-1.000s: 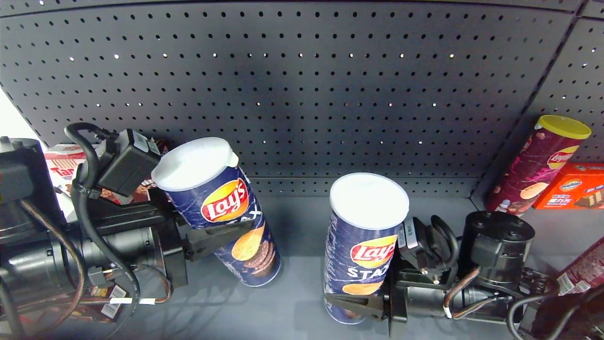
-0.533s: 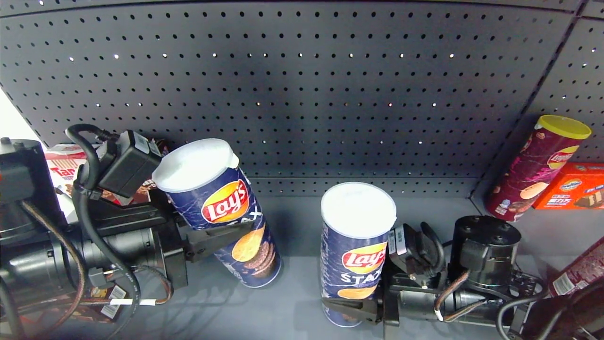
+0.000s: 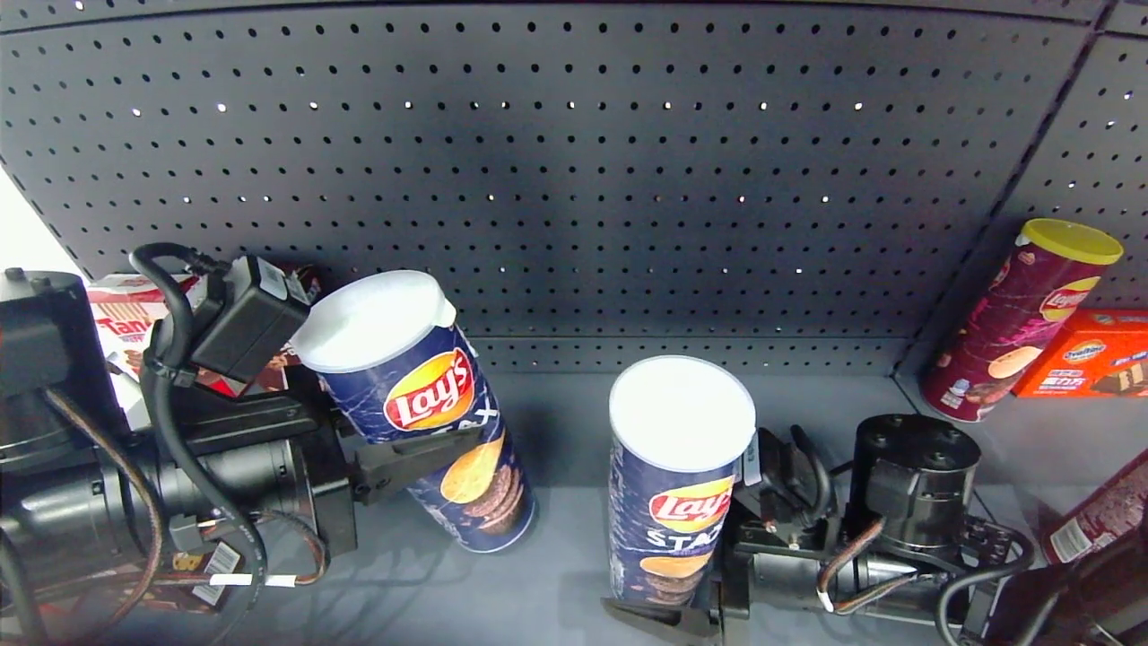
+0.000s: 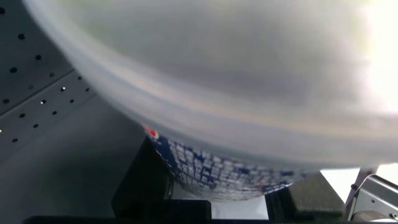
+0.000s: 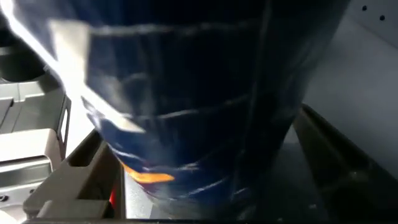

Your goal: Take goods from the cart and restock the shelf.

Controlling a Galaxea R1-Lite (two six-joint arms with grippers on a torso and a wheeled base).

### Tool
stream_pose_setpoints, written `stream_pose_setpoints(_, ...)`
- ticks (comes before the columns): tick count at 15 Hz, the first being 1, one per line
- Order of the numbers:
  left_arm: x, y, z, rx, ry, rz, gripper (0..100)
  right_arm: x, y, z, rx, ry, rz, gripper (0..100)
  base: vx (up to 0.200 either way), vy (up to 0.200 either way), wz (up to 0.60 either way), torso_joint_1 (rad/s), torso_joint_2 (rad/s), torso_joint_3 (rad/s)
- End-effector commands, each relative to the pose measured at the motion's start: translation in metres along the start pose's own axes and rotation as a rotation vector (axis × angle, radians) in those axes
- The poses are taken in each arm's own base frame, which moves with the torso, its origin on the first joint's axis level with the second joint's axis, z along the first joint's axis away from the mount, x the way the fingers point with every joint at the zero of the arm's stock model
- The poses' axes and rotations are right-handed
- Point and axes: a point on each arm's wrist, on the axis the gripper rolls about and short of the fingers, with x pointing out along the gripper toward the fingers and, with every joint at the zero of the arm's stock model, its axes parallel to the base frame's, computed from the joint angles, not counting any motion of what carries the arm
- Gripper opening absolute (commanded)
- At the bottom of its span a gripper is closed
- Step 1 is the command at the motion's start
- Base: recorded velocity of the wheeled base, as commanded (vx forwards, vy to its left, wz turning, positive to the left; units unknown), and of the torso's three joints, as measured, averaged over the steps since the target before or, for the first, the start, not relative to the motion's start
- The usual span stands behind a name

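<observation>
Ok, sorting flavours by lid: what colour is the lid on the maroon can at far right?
The lid is yellow, best seen in the head view.

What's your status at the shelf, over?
Left gripper shut on left blue can, tilted. Right gripper open around right blue can, upright. Purple can stands far right, apart from both.

Printed logos on left blue can (image 3: 421, 413), right blue can (image 3: 677, 511), purple can (image 3: 1018, 323), orange box (image 3: 1090, 354)

Navy left can (image 3: 421, 422) and navy right can (image 3: 674, 511) show white lids; far right, purple can (image 3: 1009, 336) wears yellow, box (image 3: 1090, 354) glows orange.
</observation>
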Motion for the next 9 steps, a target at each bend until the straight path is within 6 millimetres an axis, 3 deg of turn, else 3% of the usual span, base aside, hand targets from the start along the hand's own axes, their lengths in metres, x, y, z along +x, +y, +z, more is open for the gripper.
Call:
stream_pose_setpoints(1, 0.000, 0.000, 0.000, 0.000, 0.000, -0.001, 0, -0.003, 0.002, 0.002, -0.002, -0.002, -0.002, 100, 0.000, 0.000, 0.00, 0.000, 0.00, 0.000)
stream_pose_setpoints(9, 0.000, 0.000, -0.001, 0.000, 0.002, -0.003, 0, -0.058, 0.030, 0.024, -0.033, -0.044, -0.072, 100, 0.000, 0.000, 0.00, 0.000, 0.00, 0.000)
